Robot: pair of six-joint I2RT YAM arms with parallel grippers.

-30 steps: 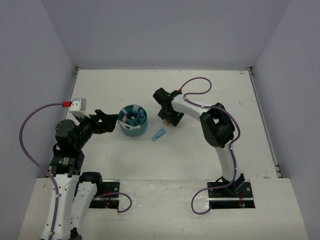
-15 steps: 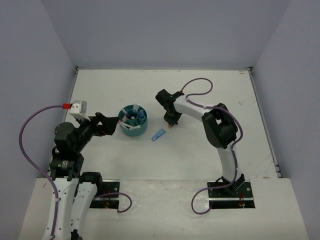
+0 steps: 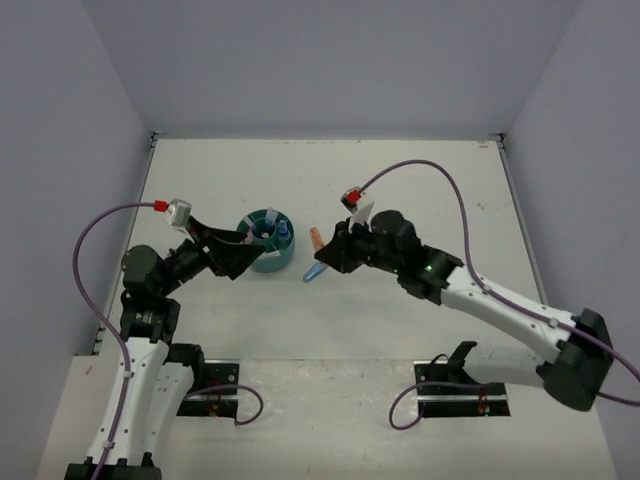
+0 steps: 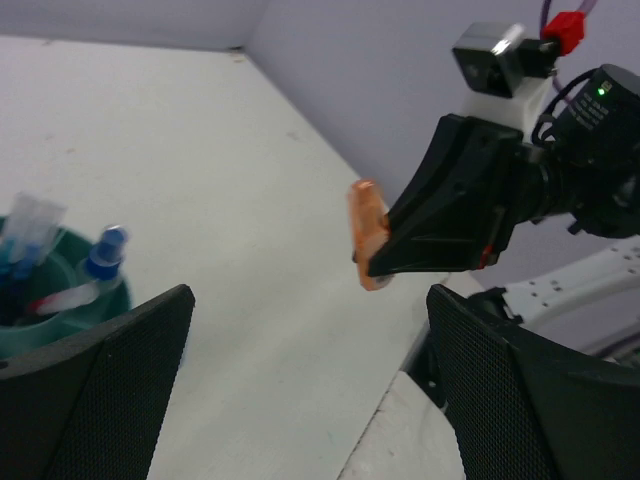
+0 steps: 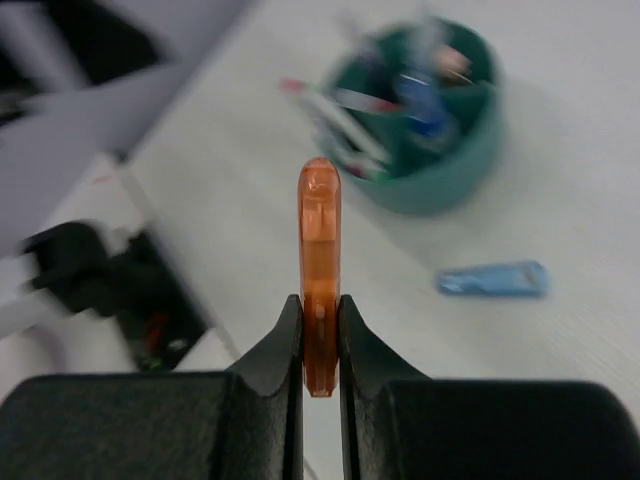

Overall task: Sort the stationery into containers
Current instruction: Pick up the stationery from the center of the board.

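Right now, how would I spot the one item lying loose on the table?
Find the round teal organizer on the white table. Just right of it lies a stubby light-blue marker, flat on the surface; its neighbours stand inside the organizer.

White arms, black joints. The left gripper and right gripper are black. Purple cables end in red plugs
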